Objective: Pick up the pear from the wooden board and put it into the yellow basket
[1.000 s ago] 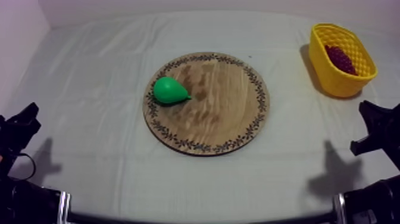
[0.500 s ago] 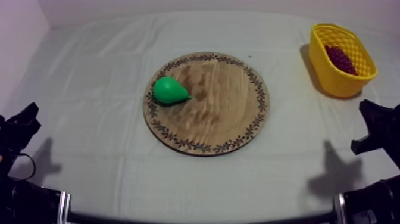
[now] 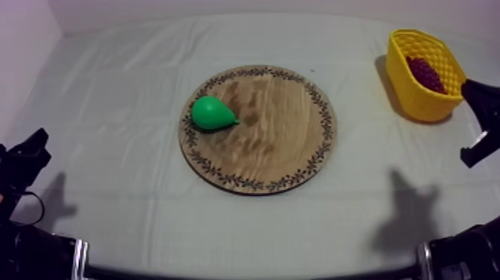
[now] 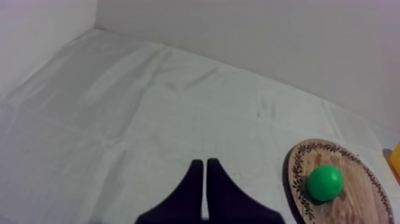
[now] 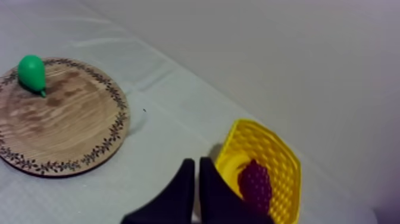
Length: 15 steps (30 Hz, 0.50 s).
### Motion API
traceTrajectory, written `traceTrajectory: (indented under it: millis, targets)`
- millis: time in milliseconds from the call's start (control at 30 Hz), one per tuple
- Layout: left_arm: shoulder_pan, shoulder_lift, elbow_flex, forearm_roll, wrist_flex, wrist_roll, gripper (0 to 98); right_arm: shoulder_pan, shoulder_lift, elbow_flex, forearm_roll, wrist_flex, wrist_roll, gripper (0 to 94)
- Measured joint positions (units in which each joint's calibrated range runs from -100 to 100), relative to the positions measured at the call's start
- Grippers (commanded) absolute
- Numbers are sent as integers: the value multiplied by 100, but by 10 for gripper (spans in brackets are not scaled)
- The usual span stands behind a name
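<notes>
A pale wall backs the table (image 3: 111, 112), whose grey-white cloth lies slightly creased. The wooden board (image 3: 286, 160) sits in the middle of it, and the yellow basket (image 3: 407, 83) stands well apart at the far right.

The one change is on the right. The right arm (image 3: 485, 112) has left its resting spot at the lower right edge and now sits higher, just beside the basket. The right claw (image 5: 197, 162) is closed on nothing, its fingers pressed into a narrow wedge over the cloth next to the basket. The left claw (image 4: 203, 164) is closed and empty too, and has stayed low at its own side.

The pear (image 3: 213, 113) has not moved. It lies on its side on the board, close to the left rim, with nothing touching it. A bunch of grapes (image 3: 425, 72) is already in the basket.

The move suggests the right arm is taking the job. It has yet to open, cross the board and grip the pear.
</notes>
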Motion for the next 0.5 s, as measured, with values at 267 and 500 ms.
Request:
traceTrajectory:
  millis: [267, 500]
  targets:
    - [0, 0, 0, 0, 0, 0, 1, -518, 1545, -1649, -124, 477, 345, 6]
    - [0, 0, 0, 0, 0, 0, 1, -1114, 3181, -3419, -13, 1156, 284, 6]
